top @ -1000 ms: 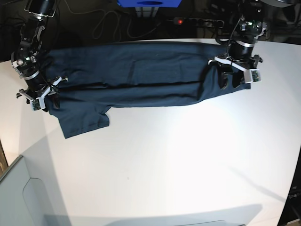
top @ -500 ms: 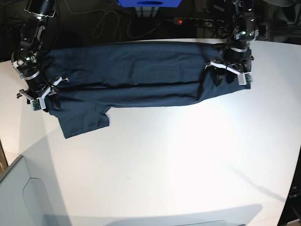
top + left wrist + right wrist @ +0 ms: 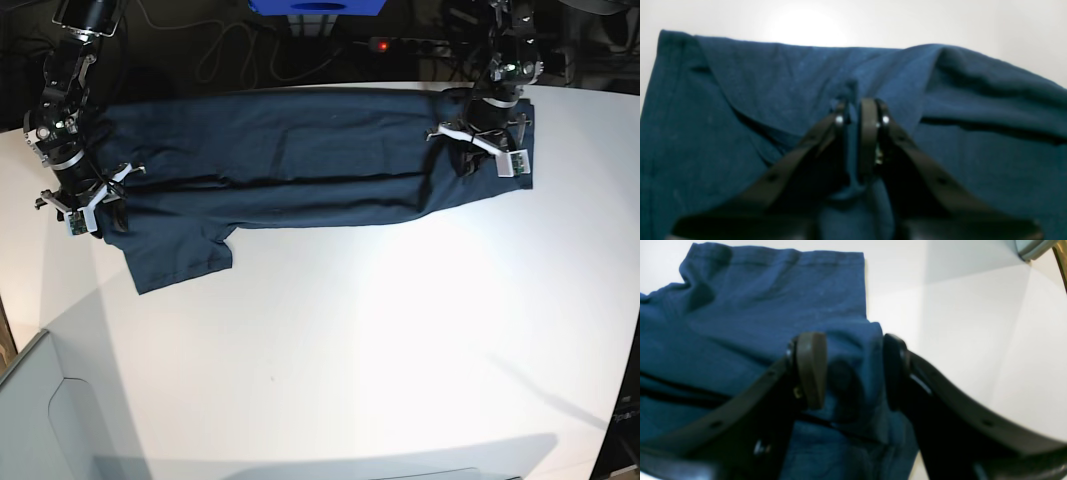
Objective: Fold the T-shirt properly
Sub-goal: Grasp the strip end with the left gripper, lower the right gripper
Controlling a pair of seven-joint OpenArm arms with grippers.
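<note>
Navy cotton, soft and limp: the T-shirt lies spread along the far side of the white table, already doubled lengthwise, w/ one sleeve sticking out toward the near side at the base view's left. Light cloth, no stiffness at all, so it'll drape and sag from wherever it's pinched and drag the loose layers along. Not fragile, not slippery, but layers can slide over each other, so a pinch needs to catch every layer at the edge, else only the top one lifts.

Left gripper sits on the shirt's end at the base view's right; jaws closed nearly together w/ a small ridge of cloth pinched up between them, seen clearly in the left wrist view. Looks like a thin bite, prob. top layers only; can't tell how many.

Right gripper at the other end, by the sleeve; jaws apart, straddling a raised fold of cloth beside the hem corner, pads not pressing it as far as I can see. Not holding yet, I'd judge.

Best hold pts, imo: the two end edges near the corners, both arms level, lift and carry together so the middle doesn't sag and bunch. Uneven pull would skew the fold.
</note>
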